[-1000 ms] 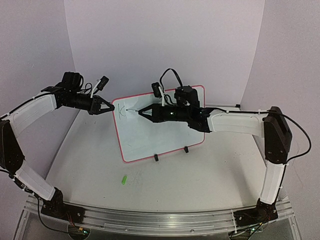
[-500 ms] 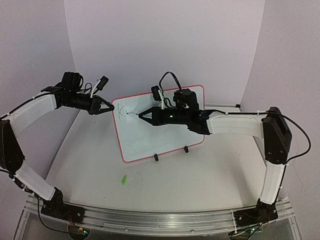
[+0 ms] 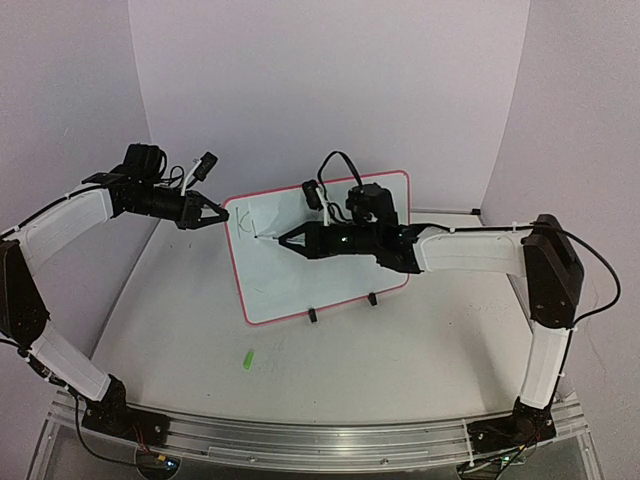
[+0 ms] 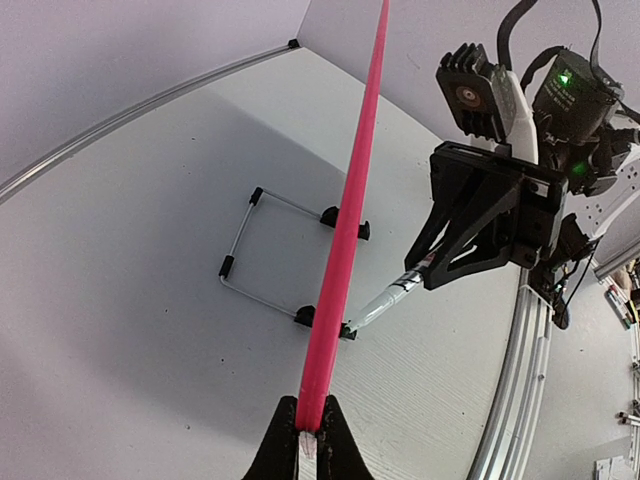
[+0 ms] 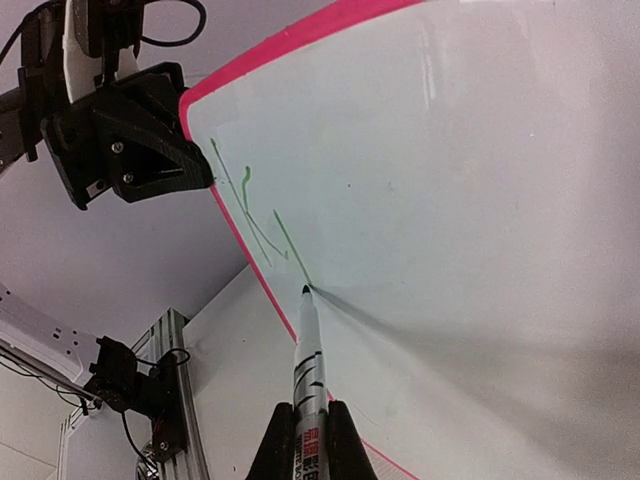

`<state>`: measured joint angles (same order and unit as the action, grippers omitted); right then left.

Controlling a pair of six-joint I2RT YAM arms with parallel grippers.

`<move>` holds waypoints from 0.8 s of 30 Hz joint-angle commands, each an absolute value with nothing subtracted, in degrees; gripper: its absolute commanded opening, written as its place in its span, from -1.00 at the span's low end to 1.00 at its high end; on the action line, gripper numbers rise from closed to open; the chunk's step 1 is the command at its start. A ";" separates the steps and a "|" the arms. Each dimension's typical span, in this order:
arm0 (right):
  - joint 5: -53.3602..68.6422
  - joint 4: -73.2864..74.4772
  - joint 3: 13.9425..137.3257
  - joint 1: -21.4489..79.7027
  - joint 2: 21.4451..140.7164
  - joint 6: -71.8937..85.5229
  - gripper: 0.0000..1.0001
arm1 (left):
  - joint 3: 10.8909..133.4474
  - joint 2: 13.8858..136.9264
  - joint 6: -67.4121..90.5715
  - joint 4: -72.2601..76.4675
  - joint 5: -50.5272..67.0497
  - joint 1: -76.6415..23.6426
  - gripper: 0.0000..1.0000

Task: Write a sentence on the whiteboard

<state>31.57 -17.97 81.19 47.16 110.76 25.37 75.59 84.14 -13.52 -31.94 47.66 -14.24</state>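
The whiteboard (image 3: 330,270), white with a pink-red rim, stands tilted on its wire stand (image 4: 250,245). My left gripper (image 3: 216,214) is shut on the rim (image 4: 345,230) at the board's upper left corner, and the rim shows edge-on between the jaws (image 4: 308,428). My right gripper (image 3: 287,241) is shut on a marker (image 5: 308,360), whose tip touches the board face. The sentence (image 5: 250,205) shows as a green "K" and one slanted stroke that ends at the tip. In the left wrist view the marker (image 4: 385,300) points at the board's front side.
A small green marker cap (image 3: 247,359) lies on the table in front of the board. Two black stand clips (image 3: 312,315) hold the board's lower edge. An aluminium rail (image 3: 300,440) runs along the near table edge. Walls enclose the back and sides.
My right gripper has slid the marker down and slightly right across the board, leaving a new green stroke beside the "K". The left gripper and the board have stayed put.
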 commanded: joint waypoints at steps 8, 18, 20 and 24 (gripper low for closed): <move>30.67 -22.06 83.56 47.03 106.68 25.14 -1.00 | 76.06 81.86 -13.82 -30.80 48.41 -14.15 -1.00; 29.11 -22.05 86.10 47.06 108.83 24.92 -1.00 | 76.11 81.90 -13.80 -30.76 48.38 -14.17 -1.00; 29.22 -21.98 86.53 47.06 109.26 24.89 -1.00 | 76.13 81.92 -13.82 -30.77 48.38 -14.22 -1.00; 29.70 -21.76 87.44 47.05 110.08 24.96 -1.00 | 76.11 82.03 -13.86 -30.77 48.39 -14.21 -1.00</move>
